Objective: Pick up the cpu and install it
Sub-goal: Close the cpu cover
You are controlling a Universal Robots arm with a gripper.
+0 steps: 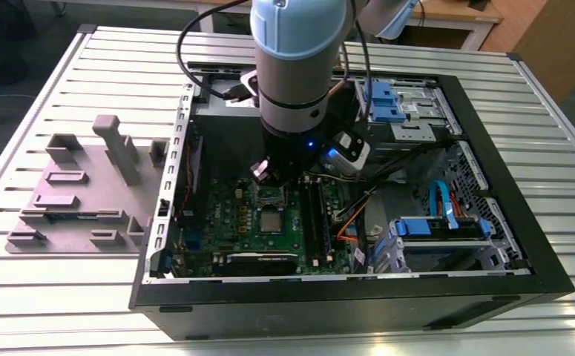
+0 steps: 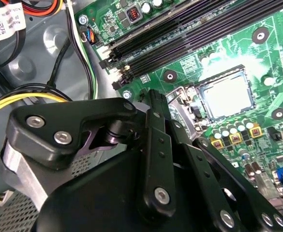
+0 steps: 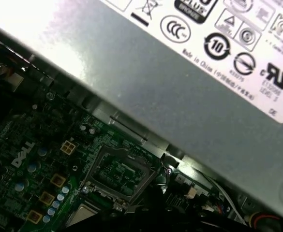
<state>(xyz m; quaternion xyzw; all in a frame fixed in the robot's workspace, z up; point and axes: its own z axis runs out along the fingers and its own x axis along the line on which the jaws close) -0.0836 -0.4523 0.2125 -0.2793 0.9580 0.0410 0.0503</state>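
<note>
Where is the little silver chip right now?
In the exterior view the cpu lies flat on the green board, just below the gripper and the open socket frame.

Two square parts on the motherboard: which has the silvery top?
The cpu, lower in the exterior view; its top is plain silvery-white, while the metal frame above it has a dark centre.

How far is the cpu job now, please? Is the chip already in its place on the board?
Looks done: the cpu lies flat in its seat on the green board. In hand: the gripper hangs just above the board, beside the cpu. Left: the metal frame seems not yet closed over it.
</note>
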